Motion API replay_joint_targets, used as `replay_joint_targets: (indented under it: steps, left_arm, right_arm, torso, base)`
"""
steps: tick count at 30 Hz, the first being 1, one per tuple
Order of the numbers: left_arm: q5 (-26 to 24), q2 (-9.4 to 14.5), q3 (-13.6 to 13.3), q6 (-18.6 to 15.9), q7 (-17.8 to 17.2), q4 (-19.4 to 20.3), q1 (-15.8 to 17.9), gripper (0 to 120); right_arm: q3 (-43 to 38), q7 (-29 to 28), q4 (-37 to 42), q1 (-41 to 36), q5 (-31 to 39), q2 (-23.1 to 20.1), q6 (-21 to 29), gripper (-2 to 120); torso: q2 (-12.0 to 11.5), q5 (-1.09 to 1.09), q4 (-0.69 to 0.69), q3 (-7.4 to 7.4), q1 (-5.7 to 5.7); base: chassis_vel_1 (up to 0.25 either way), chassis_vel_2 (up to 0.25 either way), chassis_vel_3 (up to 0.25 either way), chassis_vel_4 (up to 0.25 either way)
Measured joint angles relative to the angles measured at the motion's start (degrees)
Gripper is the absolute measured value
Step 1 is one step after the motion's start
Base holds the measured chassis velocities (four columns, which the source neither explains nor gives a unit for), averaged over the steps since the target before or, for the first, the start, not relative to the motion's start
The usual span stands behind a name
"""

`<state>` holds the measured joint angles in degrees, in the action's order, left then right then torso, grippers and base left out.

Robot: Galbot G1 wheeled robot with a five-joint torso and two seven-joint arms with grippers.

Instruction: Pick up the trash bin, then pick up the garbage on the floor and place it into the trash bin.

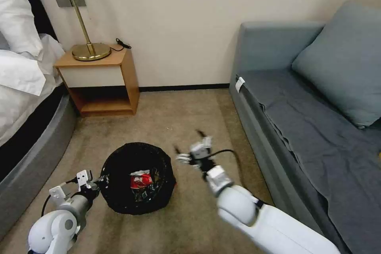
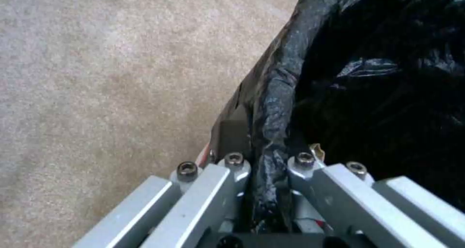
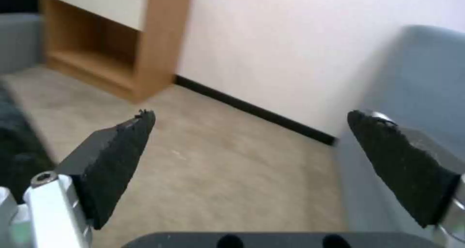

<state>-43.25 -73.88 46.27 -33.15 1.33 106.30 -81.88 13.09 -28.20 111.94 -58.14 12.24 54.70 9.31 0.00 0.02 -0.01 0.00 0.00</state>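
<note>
Two tools: left tool point(image 2: 269, 168) pinches trash bin point(image 1: 119, 202) rim; right tool point(image 3: 252, 160) spread wide.

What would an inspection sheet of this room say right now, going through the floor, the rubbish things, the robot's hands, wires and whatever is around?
Surface: beige carpet, no loose litter seen on it.
Job's things: trash bin lined with a black bag, held at its rim; red-white crumpled wrapper lies inside.
Clutter: nothing seen.
Grippers: left tool shut on the bin's bagged rim; right tool open, empty, held above the carpet beside the bin.
Cables: black cable looping off the right wrist; a black cord on the nightstand.
Surroundings: wooden nightstand with brass lamp, bed on the left, grey sofa on the right.
</note>
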Motion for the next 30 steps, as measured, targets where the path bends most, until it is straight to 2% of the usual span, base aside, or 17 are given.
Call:
replay_joint_targets:
  steps: [4, 13, 14, 16, 17, 21, 22, 24, 25, 28, 29, 30]
  left_arm:
    - [0.2, 0.1, -0.8, -0.4, -0.9, -0.3, 0.4, 3]
    - [-0.5, 0.4, -1.7, -1.9, -4.3, -0.5, 1.1, 3]
    - [-0.5, 0.4, -1.8, -1.9, -4.5, -0.5, 1.1, 5]
    - [-0.1, 0.4, -2.0, -1.8, -4.5, -0.1, 1.1, 16]
    - [-0.1, 0.4, -2.0, -1.8, -4.5, -0.1, 1.1, 16]
    - [3.5, 0.2, -2.1, 0.5, -2.5, 0.1, 0.8, 34]
    - [3.5, 0.2, -2.1, 0.5, -2.5, 0.1, 0.8, 34]
    - [5.8, 0.0, -1.9, 3.2, -0.7, 0.9, 0.0, 46]
    - [5.8, 0.0, -1.9, 3.2, -0.7, 0.9, 0.0, 46]
    - [9.4, -0.5, -1.6, 9.0, 1.8, 2.9, -1.4, 59]
    - [9.4, -0.5, -1.6, 9.0, 1.8, 2.9, -1.4, 59]
    - [10.5, -0.8, -1.5, 11.1, 2.5, 3.7, -1.9, 65]
  right_arm:
    - [-5.6, -0.7, 2.8, -6.1, -2.2, -0.3, 0.4, 100]
    - [-14.2, -0.2, 7.8, -17.4, -6.1, 2.5, 0.4, 100]
    - [-15.2, 0.0, 8.3, -18.9, -6.8, 3.2, 0.3, 100]
    - [-17.1, 0.4, 9.6, -21.9, -8.2, 4.6, 0.2, 100]
    - [-17.1, 0.4, 9.6, -21.9, -8.2, 4.6, 0.2, 100]
    - [-19.4, 1.5, 10.4, -25.5, -10.3, 6.2, -1.2, 100]
    - [-19.4, 1.5, 10.4, -25.5, -10.3, 6.2, -1.2, 100]
    - [-20.2, 1.6, 11.0, -26.9, -10.6, 7.0, -1.4, 100]
    - [-20.2, 1.6, 11.0, -26.9, -10.6, 7.0, -1.4, 100]
    - [-21.0, 1.6, 11.5, -28.4, -11.3, 8.9, -1.5, 100]
    - [-21.0, 1.6, 11.5, -28.4, -11.3, 8.9, -1.5, 100]
    - [-21.2, 1.5, 11.6, -28.8, -11.6, 9.6, -1.6, 100]
  torso:
    - [0.0, 0.0, 0.01, 0.0, 0.0]
    - [0.0, -0.01, 0.01, 0.0, 0.0]
    - [0.0, -0.02, 0.01, 0.0, 0.0]
    - [0.0, -0.01, 0.01, 0.0, 0.0]
    - [0.0, -0.01, 0.01, 0.0, 0.0]
    - [0.0, -0.02, 0.01, 0.0, 0.0]
    - [0.0, -0.02, 0.01, 0.0, 0.0]
    - [0.0, -0.03, 0.02, 0.0, 0.0]
    - [0.0, -0.03, 0.02, 0.0, 0.0]
    - [0.0, -0.02, 0.01, 0.0, -0.01]
    - [0.0, -0.02, 0.01, 0.0, -0.01]
    - [0.0, -0.01, 0.02, 0.0, 0.0]
  base:
    - [0.0, 0.0, 0.0, 0.0]
    - [0.0, 0.0, 0.0, 0.0]
    - [0.0, 0.0, 0.0, 0.0]
    - [0.0, 0.0, 0.0, 0.0]
    - [0.0, 0.0, 0.0, 0.0]
    - [0.0, 0.0, 0.0, 0.0]
    - [0.0, 0.0, 0.0, 0.0]
    - [0.0, 0.0, 0.0, 0.0]
    - [0.0, 0.0, 0.0, 0.0]
    - [0.0, 0.0, 0.0, 0.0]
    - [0.0, 0.0, 0.0, 0.0]
    - [0.0, 0.0, 0.0, 0.0]
